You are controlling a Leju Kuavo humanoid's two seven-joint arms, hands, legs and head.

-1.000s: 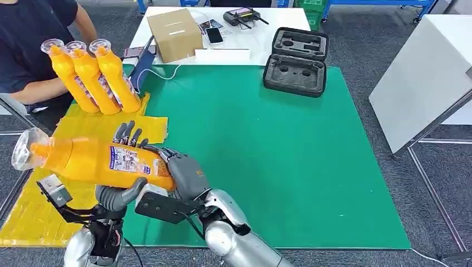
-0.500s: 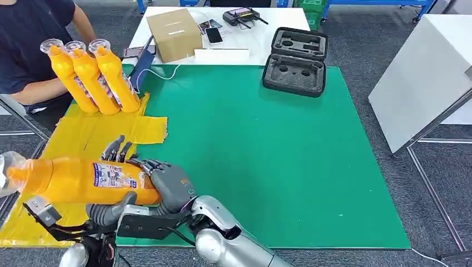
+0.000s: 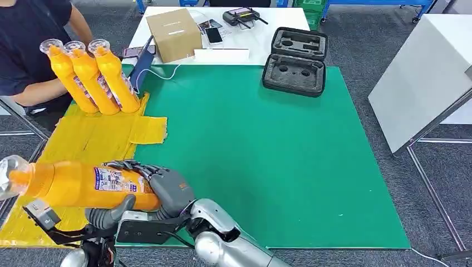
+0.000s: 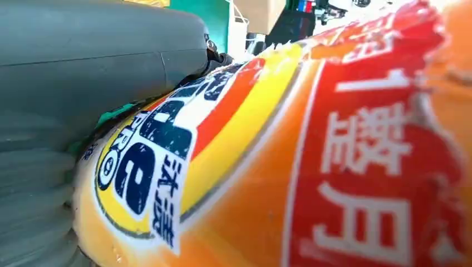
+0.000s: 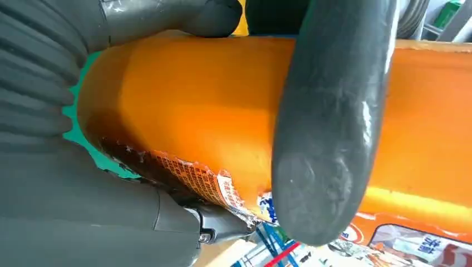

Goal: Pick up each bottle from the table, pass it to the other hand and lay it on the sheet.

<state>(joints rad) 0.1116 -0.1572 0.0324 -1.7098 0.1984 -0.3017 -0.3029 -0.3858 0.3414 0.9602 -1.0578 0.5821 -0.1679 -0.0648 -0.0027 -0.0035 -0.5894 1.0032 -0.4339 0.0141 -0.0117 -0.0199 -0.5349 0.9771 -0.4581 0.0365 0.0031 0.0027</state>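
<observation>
Fingers of my right robot hand [image 3: 170, 189] and left robot hand [image 3: 106, 214] both wrapped the sideways orange plastic bottle [image 3: 78, 183], held over the yellow sheet's [image 3: 94, 139] near edge.

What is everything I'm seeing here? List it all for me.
held bottle: 1, orange, lying sideways in both robot hands over the sheet's near end
standing bottles: 3, orange, in a row at the sheet's far end
sheet: 1, yellow, left of the mat
mat: 1, green, centre
foam case: 1, black, open, mat's far edge
cardboard box: 1, brown, white table
person: 1, dark shirt, far left
left hand: grey, under the bottle
right hand: grey, gripping the bottle's base
</observation>
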